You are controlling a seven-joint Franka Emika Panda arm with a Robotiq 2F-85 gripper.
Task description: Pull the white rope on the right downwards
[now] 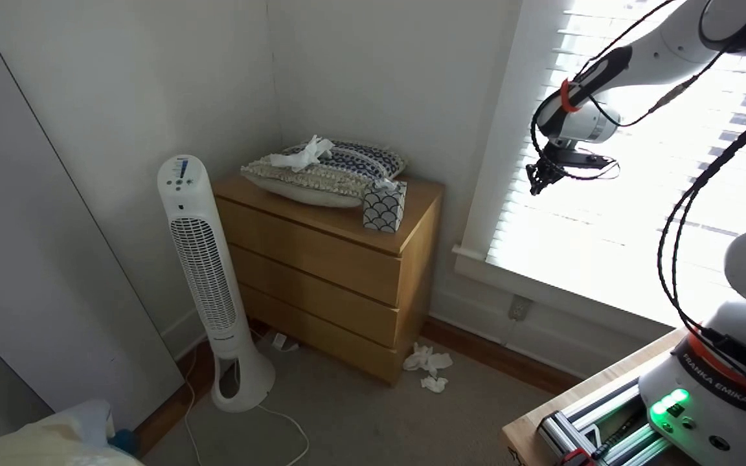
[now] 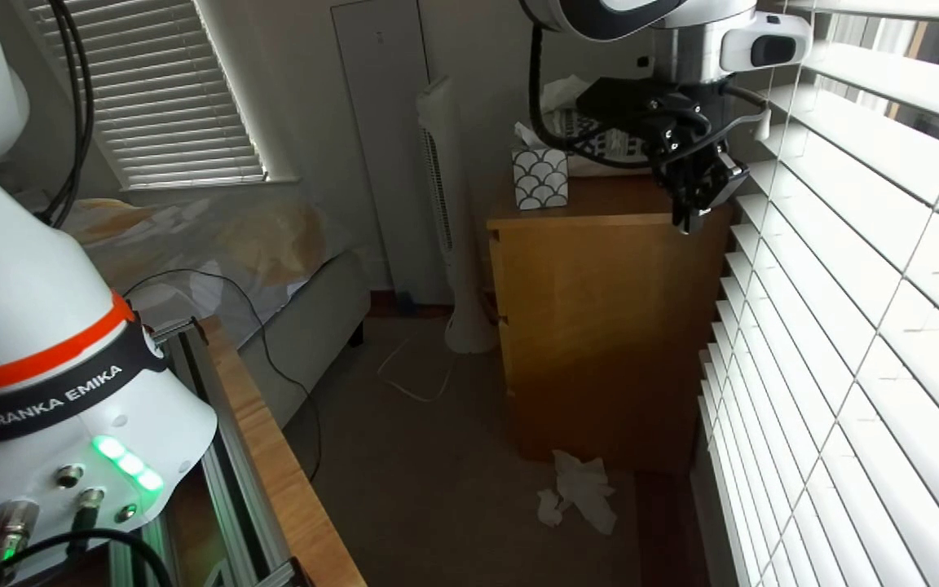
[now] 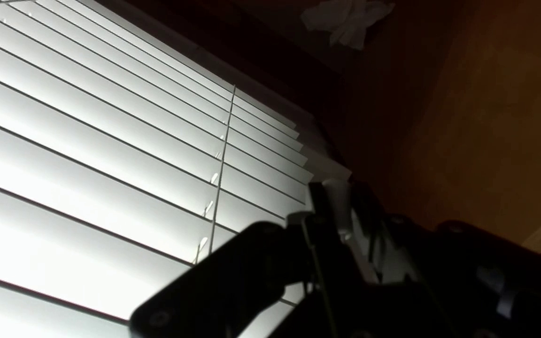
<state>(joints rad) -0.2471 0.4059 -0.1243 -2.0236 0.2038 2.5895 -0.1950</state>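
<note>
In an exterior view, the gripper point(image 1: 536, 182) hangs before the bright blinds point(image 1: 599, 223). In an exterior view, a white rope end point(image 2: 763, 127) shows just beside the gripper. In the wrist view, the fingers point(image 3: 321, 225) stand close together, with a blurred pale thing point(image 3: 338, 202) between them; whether it is gripped, I cannot tell.

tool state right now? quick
Tool: appears closed on the white tassel; the wrist view is dark there, so how firm the grip is can't be told.
</note>
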